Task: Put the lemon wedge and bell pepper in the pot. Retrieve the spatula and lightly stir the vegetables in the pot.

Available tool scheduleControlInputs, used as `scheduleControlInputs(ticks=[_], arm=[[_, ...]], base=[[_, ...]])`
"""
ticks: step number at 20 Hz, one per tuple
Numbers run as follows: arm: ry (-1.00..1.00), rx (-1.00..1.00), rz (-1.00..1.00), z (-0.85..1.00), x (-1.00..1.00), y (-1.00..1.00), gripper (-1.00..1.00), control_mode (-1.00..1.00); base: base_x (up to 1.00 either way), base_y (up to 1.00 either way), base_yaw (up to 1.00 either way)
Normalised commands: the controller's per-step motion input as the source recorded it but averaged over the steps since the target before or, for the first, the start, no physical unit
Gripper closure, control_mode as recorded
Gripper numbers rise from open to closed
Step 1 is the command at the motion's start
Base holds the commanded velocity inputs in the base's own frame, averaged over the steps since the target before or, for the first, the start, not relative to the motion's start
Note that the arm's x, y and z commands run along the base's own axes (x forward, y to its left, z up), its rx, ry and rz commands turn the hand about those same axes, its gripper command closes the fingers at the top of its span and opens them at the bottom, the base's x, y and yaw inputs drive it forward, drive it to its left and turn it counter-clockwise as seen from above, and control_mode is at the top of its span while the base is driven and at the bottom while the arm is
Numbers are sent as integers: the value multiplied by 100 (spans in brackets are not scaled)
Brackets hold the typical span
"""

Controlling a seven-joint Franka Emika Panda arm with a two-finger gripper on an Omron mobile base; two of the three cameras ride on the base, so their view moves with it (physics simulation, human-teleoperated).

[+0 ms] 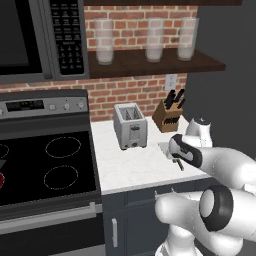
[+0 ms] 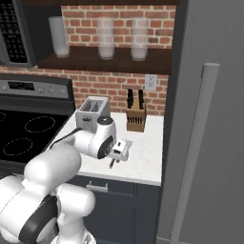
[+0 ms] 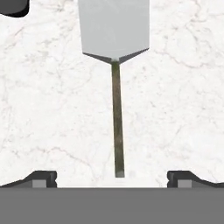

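Note:
The spatula (image 3: 114,28) lies flat on the white marble counter, its light grey blade at the top of the hand view and its thin dark handle (image 3: 117,118) running down toward me. My gripper (image 3: 113,177) hovers over the handle's end, open, with one fingertip (image 3: 41,177) on each side and nothing held. From the base views, the gripper (image 1: 177,159) (image 2: 119,151) hangs low over the counter to the right of the toaster. The pot, lemon wedge and bell pepper are out of view; a red sliver (image 1: 1,179) at the stove's left edge cannot be identified.
A silver toaster (image 1: 130,126) and a wooden knife block (image 1: 169,114) stand at the back of the counter (image 1: 130,167). The black stove (image 1: 50,165) lies to the left, the grey fridge (image 2: 209,119) to the right. A shelf with glasses (image 1: 155,40) hangs above.

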Motion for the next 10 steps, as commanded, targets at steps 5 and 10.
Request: scheduleControlInputs(ticks=[5, 10], arm=[[7, 0, 0, -30, 14, 0, -100, -100], [3, 0, 0, -25, 10, 0, -100, -100]], base=[[0, 0, 0], [0, 0, 0]])
